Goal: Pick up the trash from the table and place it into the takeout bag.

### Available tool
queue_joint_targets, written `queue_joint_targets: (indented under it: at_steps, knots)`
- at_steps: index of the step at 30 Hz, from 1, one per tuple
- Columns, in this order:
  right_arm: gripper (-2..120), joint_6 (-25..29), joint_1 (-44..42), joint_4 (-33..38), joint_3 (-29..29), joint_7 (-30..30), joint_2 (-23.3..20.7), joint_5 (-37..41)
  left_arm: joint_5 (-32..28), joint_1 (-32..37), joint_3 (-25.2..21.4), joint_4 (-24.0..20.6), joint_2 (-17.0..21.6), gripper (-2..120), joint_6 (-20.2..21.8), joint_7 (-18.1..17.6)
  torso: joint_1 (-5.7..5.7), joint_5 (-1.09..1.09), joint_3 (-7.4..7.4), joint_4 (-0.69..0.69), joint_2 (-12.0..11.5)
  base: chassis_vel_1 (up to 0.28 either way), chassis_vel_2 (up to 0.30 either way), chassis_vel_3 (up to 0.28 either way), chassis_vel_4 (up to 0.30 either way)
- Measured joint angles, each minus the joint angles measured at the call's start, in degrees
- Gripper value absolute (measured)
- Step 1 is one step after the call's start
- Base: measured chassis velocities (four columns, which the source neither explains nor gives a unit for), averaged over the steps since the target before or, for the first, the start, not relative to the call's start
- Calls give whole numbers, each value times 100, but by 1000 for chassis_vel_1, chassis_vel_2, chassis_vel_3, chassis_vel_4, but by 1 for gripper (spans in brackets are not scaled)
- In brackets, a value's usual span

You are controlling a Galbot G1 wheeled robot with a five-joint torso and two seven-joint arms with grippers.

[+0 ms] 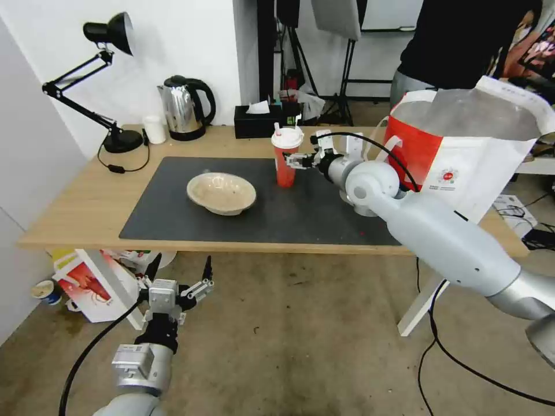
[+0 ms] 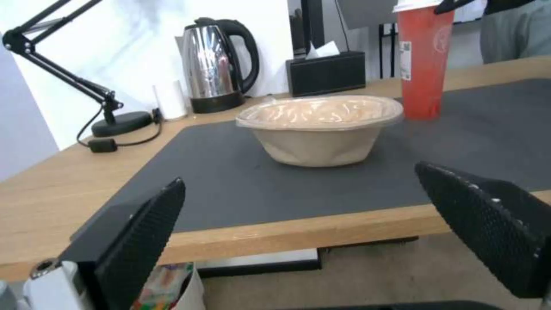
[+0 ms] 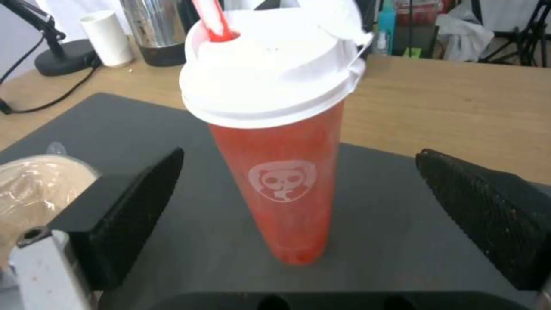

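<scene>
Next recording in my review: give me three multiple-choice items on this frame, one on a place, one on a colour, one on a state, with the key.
1. Where does the beige paper bowl stand?
A. on the dark grey mat
B. inside the takeout bag
C. on the floor

2. What colour is the lid of the red drink cup?
A. black
B. white
C. green

3. How is the right tool?
A. shut on the kettle
B. open beside the cup
C. open over the bag

Key:
1 A: the bowl sits on the mat, left of the cup.
2 B: the right wrist view shows a white lid.
3 B: its fingers stand apart either side of the cup.

The left tool is held open in front of the table, above the height of its top.
</scene>
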Motion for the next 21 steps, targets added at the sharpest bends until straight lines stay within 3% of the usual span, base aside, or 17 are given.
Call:
queue_joint_targets:
  at_steps: [21]
  knots:
    - [100,26,167,-626,-99,-161,465,-187,0,0,0,0,0,100,0,0,0,0,0,0,0,0,0,0,0]
